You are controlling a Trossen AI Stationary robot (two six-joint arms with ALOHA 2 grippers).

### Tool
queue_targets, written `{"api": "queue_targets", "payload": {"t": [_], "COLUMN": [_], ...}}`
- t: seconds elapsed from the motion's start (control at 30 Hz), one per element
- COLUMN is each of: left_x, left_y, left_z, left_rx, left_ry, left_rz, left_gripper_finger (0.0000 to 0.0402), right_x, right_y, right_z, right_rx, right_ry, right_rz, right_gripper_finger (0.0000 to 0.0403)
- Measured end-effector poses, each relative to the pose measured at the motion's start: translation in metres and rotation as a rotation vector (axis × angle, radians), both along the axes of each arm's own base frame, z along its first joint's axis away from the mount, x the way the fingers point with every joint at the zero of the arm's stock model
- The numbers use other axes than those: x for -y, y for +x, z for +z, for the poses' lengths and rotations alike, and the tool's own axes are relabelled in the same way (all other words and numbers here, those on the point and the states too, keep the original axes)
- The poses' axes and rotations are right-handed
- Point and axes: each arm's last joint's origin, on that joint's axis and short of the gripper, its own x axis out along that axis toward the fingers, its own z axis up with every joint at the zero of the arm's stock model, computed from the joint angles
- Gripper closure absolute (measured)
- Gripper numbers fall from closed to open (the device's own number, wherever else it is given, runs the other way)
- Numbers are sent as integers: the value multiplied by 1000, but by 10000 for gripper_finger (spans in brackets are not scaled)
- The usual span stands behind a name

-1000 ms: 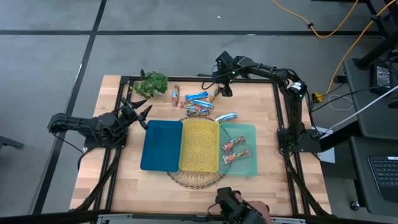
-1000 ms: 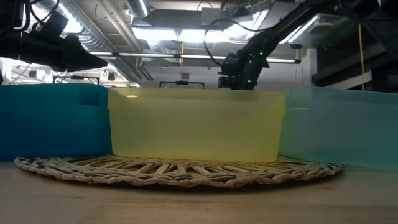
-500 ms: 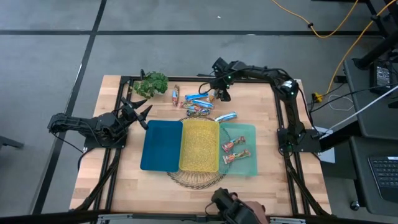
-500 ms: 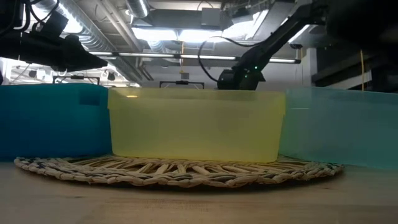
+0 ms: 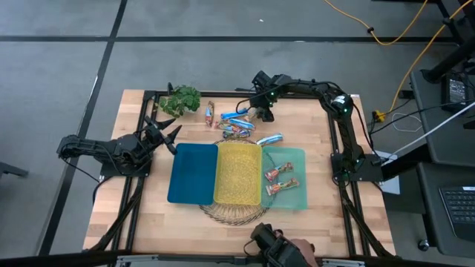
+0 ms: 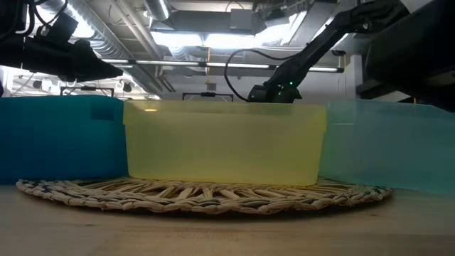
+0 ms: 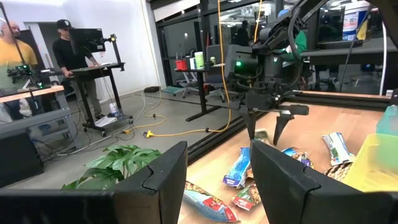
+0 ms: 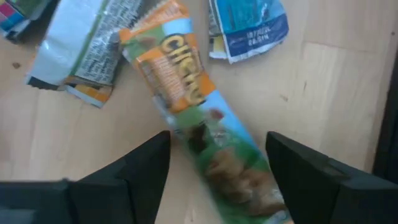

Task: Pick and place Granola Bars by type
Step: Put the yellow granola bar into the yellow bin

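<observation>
Two bars (image 5: 280,179) sit sorted in a bin (image 5: 299,157); the right gripper (image 8: 217,177), jaws released, straddles an orange-wrapped bar (image 8: 199,137), while the left gripper (image 7: 217,180) waits, jaws released.

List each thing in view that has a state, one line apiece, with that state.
Right end effector: open, straddling the orange bar on the table.
Left end effector: open, empty, waiting at the table's left edge.
Blue bin: empty.
Yellow bin: empty.
Green bin: holds two red-brown bars.
Blue-white bars: loose on the table.
</observation>
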Motion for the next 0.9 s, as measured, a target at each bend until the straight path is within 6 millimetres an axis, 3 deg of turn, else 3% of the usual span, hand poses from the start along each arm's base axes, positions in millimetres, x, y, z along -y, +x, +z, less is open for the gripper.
{"api": "queue_targets", "payload": {"t": [0.53,0.77,0.9], "left_x": [0,0,0], "left_y": [0,0,0], "left_z": [0,0,0], "left_rx": [0,0,0], "left_ry": [0,0,0], "left_rz": [0,0,0], "left_gripper_finger": [233,233,233], "right_x": [1,2,4], "right_y": [0,-2,-1], "right_z": [0,6,21], "right_rx": [-12,-70,-106], "right_ry": [1,-33,-45], "right_rz": [-62,-127,-135], "right_gripper_finger": [301,319,319]}}
